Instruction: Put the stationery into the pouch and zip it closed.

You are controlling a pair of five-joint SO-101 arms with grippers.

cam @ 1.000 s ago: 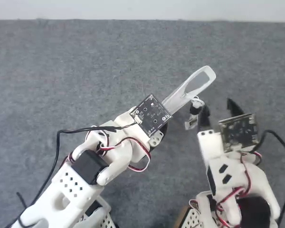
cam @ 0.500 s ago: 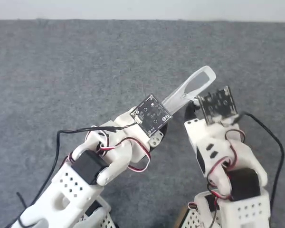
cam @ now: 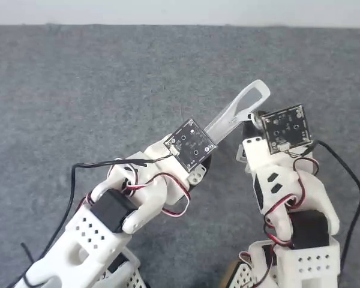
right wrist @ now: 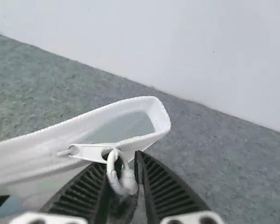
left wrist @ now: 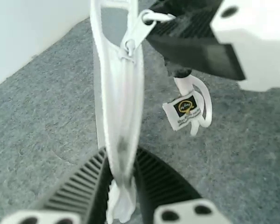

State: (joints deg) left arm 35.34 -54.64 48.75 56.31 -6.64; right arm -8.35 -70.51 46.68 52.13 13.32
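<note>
The white translucent pouch (cam: pixel 237 111) is held up off the table on edge, its zipper line (left wrist: pixel 123 93) running along the top. My left gripper (left wrist: pixel 121 186) is shut on the pouch's near end. The zipper slider (left wrist: pixel 129 46) sits near the far end, with its flat pull tab (right wrist: pixel 91 151) lying along the pouch (right wrist: pixel 84 133). A white cord loop (right wrist: pixel 119 175) hangs from the tab, and my right gripper (right wrist: pixel 121 186) is shut on it. In the high view the right gripper (cam: pixel 250 129) sits right beside the pouch. A small label (left wrist: pixel 184 109) dangles below on the cord.
Grey carpet-like table surface (cam: pixel 96 84) lies all around, with a pale wall (right wrist: pixel 177 46) behind it. Both arm bases (cam: pixel 300 258) crowd the near edge, and a black cable (cam: pixel 69 204) trails at the left.
The right arm swung from the right up to the pouch's far end and closed on the zipper's cord. The pouch tilted slightly; the left arm held still.
</note>
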